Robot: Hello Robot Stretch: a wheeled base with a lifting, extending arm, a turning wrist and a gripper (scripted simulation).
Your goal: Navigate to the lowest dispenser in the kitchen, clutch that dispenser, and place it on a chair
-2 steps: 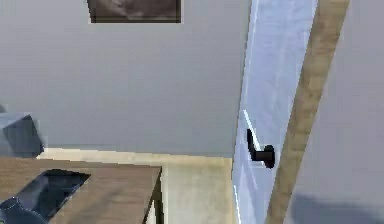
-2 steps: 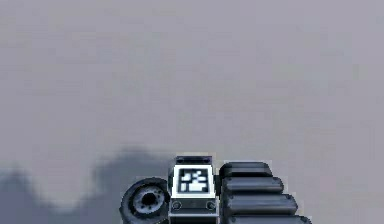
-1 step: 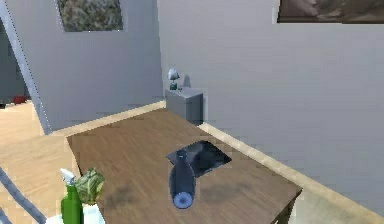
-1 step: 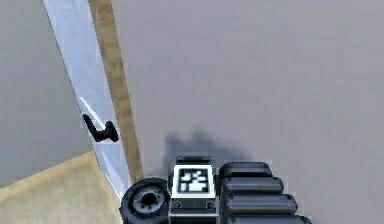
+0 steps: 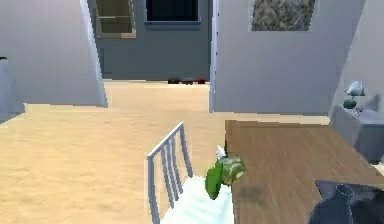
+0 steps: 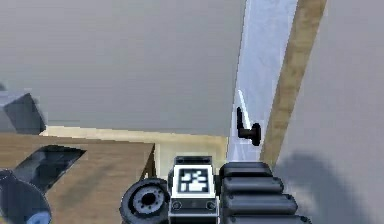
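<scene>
- In the forward view, a white chair (image 5: 172,168) with a slatted back is standing on the pale wooden floor (image 5: 80,150), its seat tucked against the near left corner of a brown worktop (image 5: 295,160).
- A small green thing (image 5: 224,173) with a paler top is sitting right where the chair's seat is meeting the worktop's edge (it is too small to be sure that it is the dispenser, and I cannot tell whether it is resting on the seat or only leaning at the edge).
- A dark lumpy thing (image 5: 345,203) is lying on the worktop's near right part.
- Farther back at the view's right, a low pale stand (image 5: 365,128) is carrying a small teal thing (image 5: 352,100), and a framed picture (image 5: 283,14) is hanging on the grey wall above.
- In the arm side view, the dark arm (image 6: 255,195) is rising from the bottom edge, with a white marked square (image 6: 195,182) at its end.
- The gripper (image 6: 146,203) is showing as a round dark body just left of that square; its far end is not readable, so I cannot tell whether it is holding anything.
- The brown worktop (image 6: 100,168) is reaching in from the view's left, just beside the gripper.
- A pale door (image 6: 262,60) with a dark handle (image 6: 247,128) is standing in the wall beyond.
</scene>
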